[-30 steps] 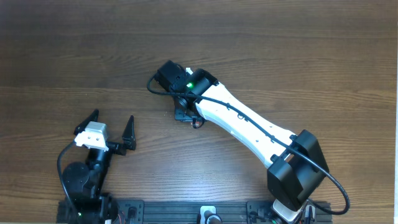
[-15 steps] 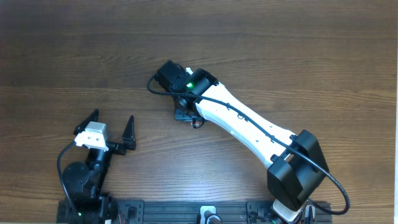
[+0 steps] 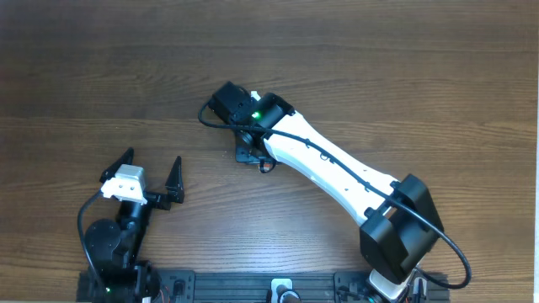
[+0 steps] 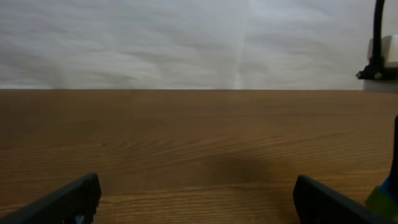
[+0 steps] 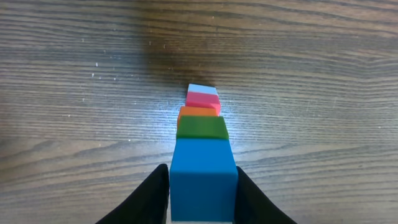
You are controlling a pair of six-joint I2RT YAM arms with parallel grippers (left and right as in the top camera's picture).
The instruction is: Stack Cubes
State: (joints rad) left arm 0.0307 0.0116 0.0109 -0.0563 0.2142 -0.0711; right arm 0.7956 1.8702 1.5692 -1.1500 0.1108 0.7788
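surface: brown wood-grain table (image 3: 404, 76) | backdrop: plain white wall (image 4: 155, 43) behind far edge

The top camera looks straight down on the table (image 3: 84, 67). The right wrist camera is close above the cube stack (image 5: 202, 155); the left one sees it level, from well apart.

Soft, even light falls from above on the brown wooden table (image 3: 404, 67). A small green light (image 3: 255, 115) glows on the right arm (image 3: 328, 164). Around the stack of coloured cubes (image 5: 202, 143) the wood shines white, with a dark, fuzzy shadow (image 5: 168, 50) just past it. The white wall (image 4: 186, 37) looks bright.
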